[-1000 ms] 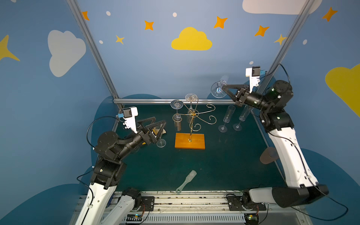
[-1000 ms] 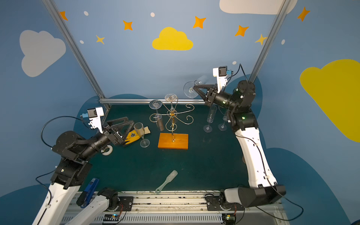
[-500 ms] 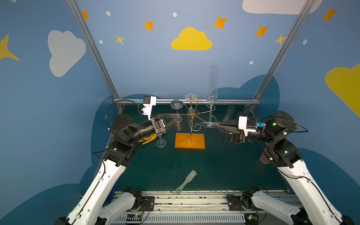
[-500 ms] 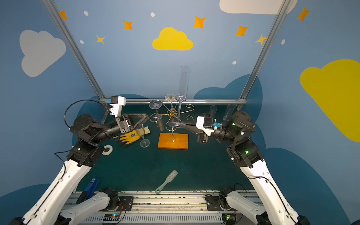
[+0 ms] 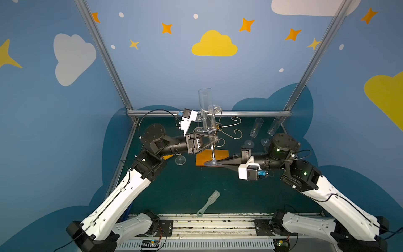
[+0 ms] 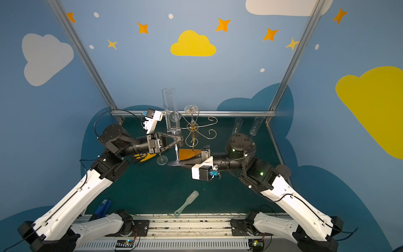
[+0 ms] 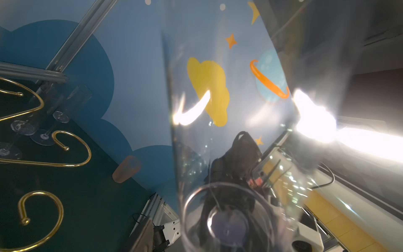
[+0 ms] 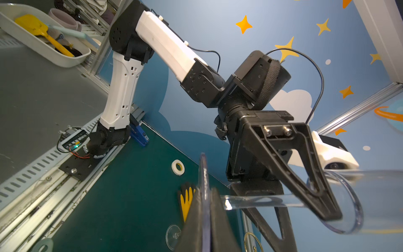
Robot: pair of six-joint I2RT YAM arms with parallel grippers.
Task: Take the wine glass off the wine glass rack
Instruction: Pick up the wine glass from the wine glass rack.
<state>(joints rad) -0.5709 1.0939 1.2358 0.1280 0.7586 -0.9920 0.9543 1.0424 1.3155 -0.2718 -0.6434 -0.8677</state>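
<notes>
The wine glass (image 5: 206, 113) (image 6: 171, 111) is a tall clear flute held upright in front of the wine glass rack (image 5: 231, 131) (image 6: 202, 128), clear of its gold arms. My right gripper (image 5: 218, 164) (image 8: 205, 196) is shut on the edge of its round foot. My left gripper (image 5: 214, 140) (image 6: 180, 139) straddles the stem just under the bowl, jaws partly closed; the frames do not show whether they touch. The bowl (image 7: 218, 131) fills the left wrist view. Another glass hangs upside down on the rack, foot (image 5: 216, 108) up.
Two flutes (image 5: 254, 131) (image 5: 272, 128) stand at the back right. A glass foot (image 5: 180, 161) and a yellow-black glove (image 6: 144, 157) lie under my left arm. A pale brush (image 5: 209, 203) lies near the front rail, and a tape roll (image 8: 178, 167) lies at the left.
My right arm swung the glass down from the back right, stood it upright and carried it left. My left gripper came in from the left, and its jaws narrowed around the stem.
</notes>
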